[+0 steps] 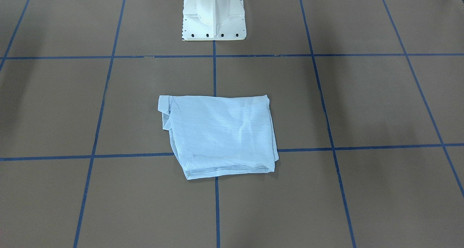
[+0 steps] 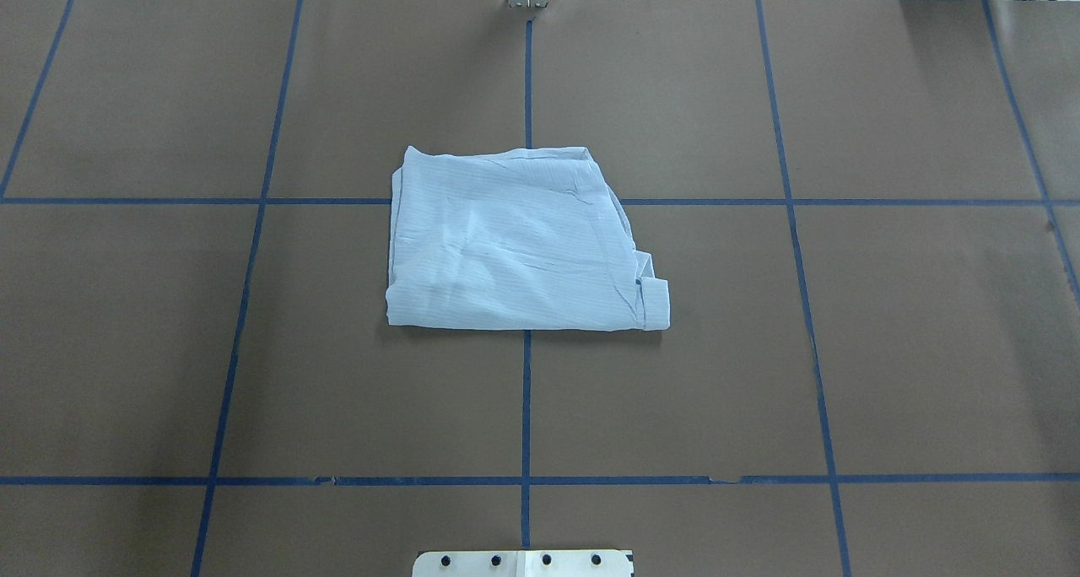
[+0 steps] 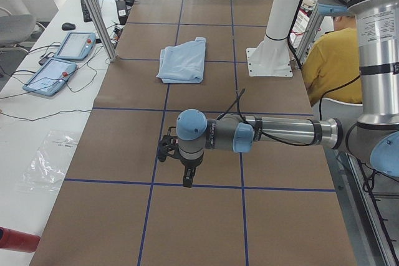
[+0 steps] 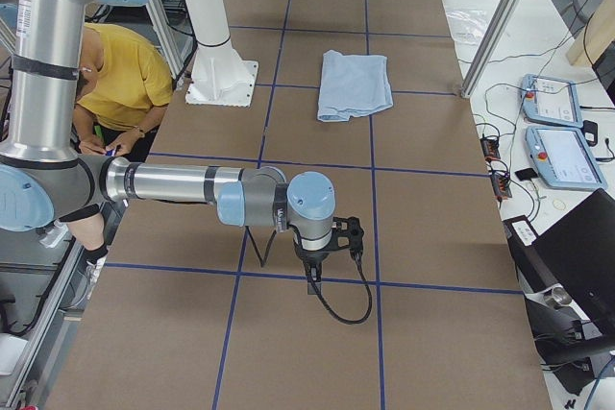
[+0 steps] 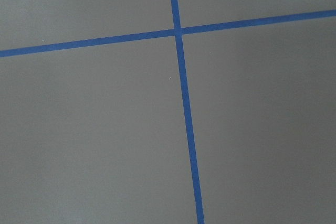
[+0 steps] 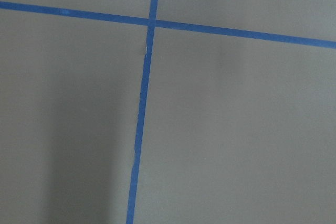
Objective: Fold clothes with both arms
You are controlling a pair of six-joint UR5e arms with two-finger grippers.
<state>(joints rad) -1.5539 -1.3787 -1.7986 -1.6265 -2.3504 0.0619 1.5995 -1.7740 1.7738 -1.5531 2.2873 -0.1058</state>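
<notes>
Your shirt (image 2: 515, 239), pale blue with fine stripes, lies folded into a rough, wrinkled rectangle flat on the brown worktop (image 2: 886, 349). It sits straight out in front of the white pedestal (image 1: 214, 14) and well apart from it. It covers a crossing of the blue tape lines (image 1: 216, 211) that run out from the pedestal, and a narrow band of fabric (image 2: 654, 303) sticks out at the pedestal-side corner on the robot's right. Nothing touches the shirt. Look to the side views for the arms. The left arm (image 3: 274, 132) stretches low and level over the worktop far from the pedestal toward the left end, its tool pointing down near a tape line. The right arm (image 4: 173, 181) does the same far from the pedestal toward the right end, with a black cable (image 4: 346, 309) looping under its wrist. You cannot tell from these views whether either arm's jaws are apart or together, and both wrist cameras show you only bare worktop with crossing tape. Behind the pedestal a person in a yellow top (image 4: 120, 74) sits bent forward. Across the worktop from the pedestal, two teach pendants (image 3: 59, 60) rest on a white side table (image 3: 37, 110).
</notes>
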